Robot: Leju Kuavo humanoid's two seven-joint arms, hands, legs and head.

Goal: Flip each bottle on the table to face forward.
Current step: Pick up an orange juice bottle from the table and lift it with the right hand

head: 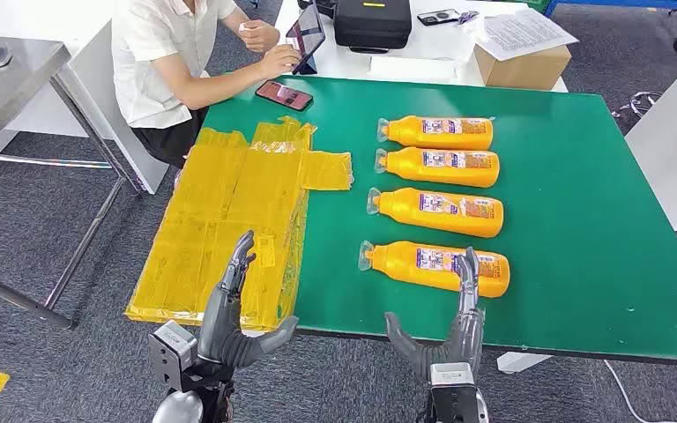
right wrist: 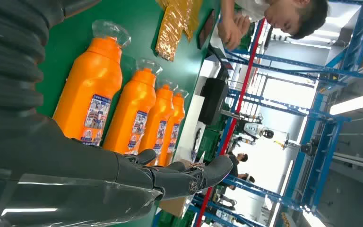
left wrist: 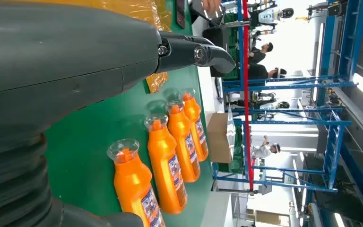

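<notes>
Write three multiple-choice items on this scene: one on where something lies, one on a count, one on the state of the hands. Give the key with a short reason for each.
1. Where do the yellow plastic sheets lie?
A. On the table's left part, left of the bottles
B. Under the bottles
C. On the cardboard box

2. How many orange bottles lie on the green table?
A. Two
B. Four
C. Six

3. What do the robot's hands hold?
A. Each holds a bottle
B. The left holds a sheet
C. Nothing

Key: 1 A, the sheets cover the left edge. 2 B, four lie in a column, from the farthest bottle to the nearest bottle. 3 C, left hand and right hand are spread and empty.
</notes>
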